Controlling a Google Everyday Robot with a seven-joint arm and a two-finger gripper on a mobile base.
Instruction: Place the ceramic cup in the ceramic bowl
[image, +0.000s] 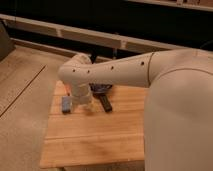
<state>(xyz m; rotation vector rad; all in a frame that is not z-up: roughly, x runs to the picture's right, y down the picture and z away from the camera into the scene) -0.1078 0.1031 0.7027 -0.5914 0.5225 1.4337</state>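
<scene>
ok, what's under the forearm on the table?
A dark edge, likely the ceramic bowl, peeks out below the arm; the rest is covered. The gripper hangs between the blue block and black bar. The ceramic cup isn't visible.

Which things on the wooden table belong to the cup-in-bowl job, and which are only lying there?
Job:
- ceramic bowl, dark, partly behind the arm
- pincer, down between the blue block and the black bar
- ceramic cup, which I cannot make out

Lying about:
- blue block
- black bar
</scene>
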